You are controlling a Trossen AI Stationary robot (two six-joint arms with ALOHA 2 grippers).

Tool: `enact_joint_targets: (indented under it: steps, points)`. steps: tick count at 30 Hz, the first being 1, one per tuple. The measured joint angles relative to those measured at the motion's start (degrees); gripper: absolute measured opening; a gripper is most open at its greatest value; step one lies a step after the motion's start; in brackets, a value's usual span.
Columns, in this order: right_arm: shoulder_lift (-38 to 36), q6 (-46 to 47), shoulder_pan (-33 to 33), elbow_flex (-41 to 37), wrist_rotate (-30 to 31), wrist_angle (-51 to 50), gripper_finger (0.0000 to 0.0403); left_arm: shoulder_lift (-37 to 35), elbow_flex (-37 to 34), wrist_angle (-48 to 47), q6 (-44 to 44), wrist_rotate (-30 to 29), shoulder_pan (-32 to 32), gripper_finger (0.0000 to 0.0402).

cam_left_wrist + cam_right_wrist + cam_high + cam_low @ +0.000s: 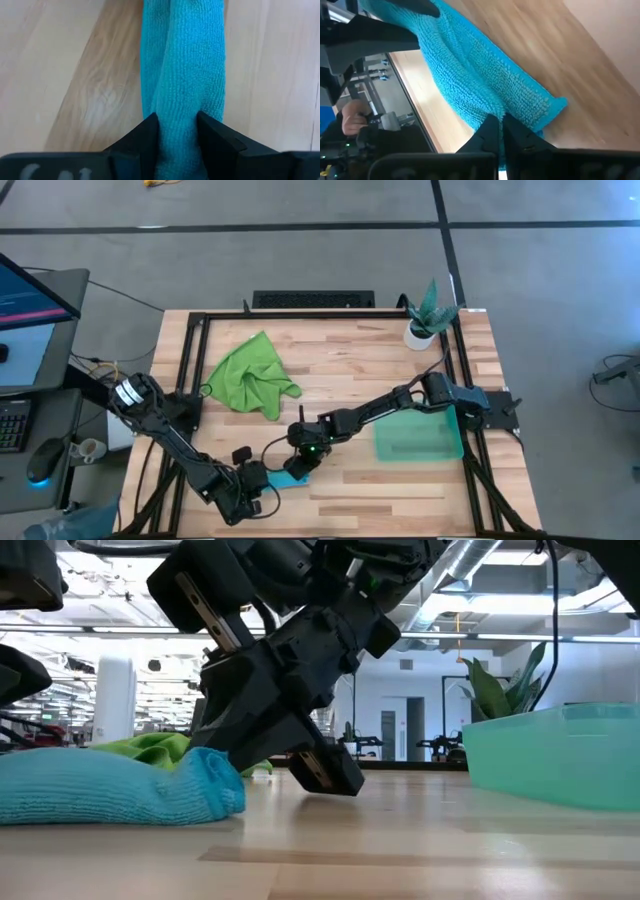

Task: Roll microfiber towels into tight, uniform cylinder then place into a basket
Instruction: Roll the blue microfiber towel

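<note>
The blue microfiber towel [292,478] lies near the table's front edge as a long, loosely rolled strip [185,60]. My left gripper [262,485] is shut on it at its left end. My right gripper [298,463] is shut on its right end [215,780]. The lime green towel [250,375] lies crumpled on the far left of the table, touched by neither gripper. The teal basket [458,442] stands on the table at the right with nothing in it. My left gripper has the rolled blue towel between its two fingers [150,137], one on each side of the bundled strip [177,125]. It comes slanting down from the table's left, with the fingers along the strip. The towel rests on the wood beyond the fingers. My right gripper pinches the blue towel near its end corner [540,107], its fingertips [487,131] almost together. It slants down from the table's right. How many layers lie between the fingers is hidden by them. The towel lies on the table, slack [470,65].
A potted plant [425,320] stands at the far right corner. A black metal frame [190,370] runs along the table's edges. Bare wood [350,370] lies between the green towel and the basket. A desk with a monitor [30,295] stands left of the table.
</note>
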Motion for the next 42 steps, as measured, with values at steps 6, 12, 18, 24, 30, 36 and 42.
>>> enact_joint_targets:
  steps: [6, 12, 18, 24, 30, 36, 42]
  points:
    - [0.06, -0.48, 0.82, -0.03, 0.22, 2.14, 0.005, 0.0, -0.05, -0.23, -0.06, 0.49, 0.02, 0.012]
    - [0.06, -0.58, 0.93, -0.01, 0.17, 2.47, 0.0084, 0.04, -0.09, -0.44, 0.16, 0.85, 0.04, 0.012]
    - [0.11, -2.45, 0.65, 0.05, -1.23, 2.97, 0.0137, 0.07, -0.13, -0.51, 0.16, 0.88, 0.04, 0.012]
    - [-0.45, -5.65, -1.12, 0.01, -7.73, 2.65, 0.0172, 0.07, -0.17, -0.53, 0.2, 1.09, 0.24, 0.012]
    - [-4.33, -11.64, -2.42, -0.47, -7.55, -4.57, 0.0182, 0.07, -0.17, -0.32, 0.28, 1.39, 0.5, 0.012]
    - [-10.22, -20.19, -1.48, -0.25, 0.81, -11.58, 0.018, 0.0, -0.24, 0.26, 0.46, 2.36, 1.11, 0.012]
    - [-13.79, -29.68, 6.25, -0.06, 21.89, -14.35, 0.0182, -0.02, -0.24, 0.49, 2.06, 2.86, 1.63, 0.012]
